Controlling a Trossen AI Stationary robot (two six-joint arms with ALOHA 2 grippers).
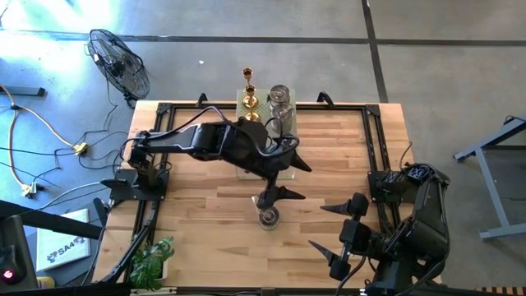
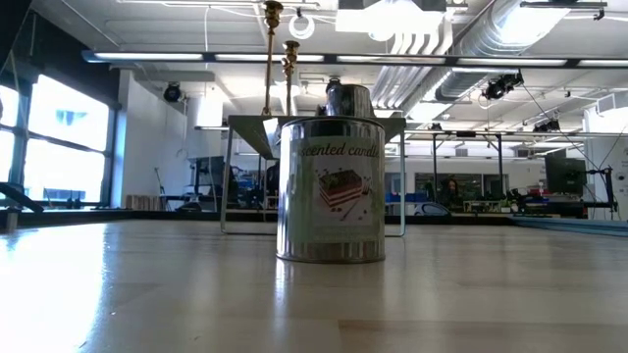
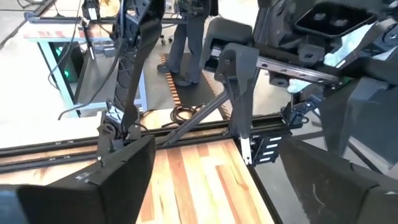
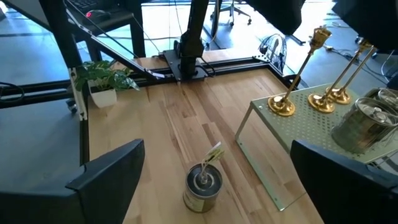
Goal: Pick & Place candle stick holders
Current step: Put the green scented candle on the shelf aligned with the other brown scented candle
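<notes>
Label [image 2: 334,186] on silver holder [image 2: 331,191], low view only.

Wooden table [image 1: 205,205], silver holder [image 1: 268,217], green stand [image 4: 298,118]

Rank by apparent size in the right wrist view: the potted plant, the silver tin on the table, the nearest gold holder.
1. Gold holder, tallest.
2. and 3. Potted plant and silver tin: similar; the tin is nearer the camera, so I leave them unranked.

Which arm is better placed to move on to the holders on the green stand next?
Left. The left gripper hangs open well above the silver tin on the table, its arm already passing the green stand. The right gripper waits open near its base, farther off.
</notes>
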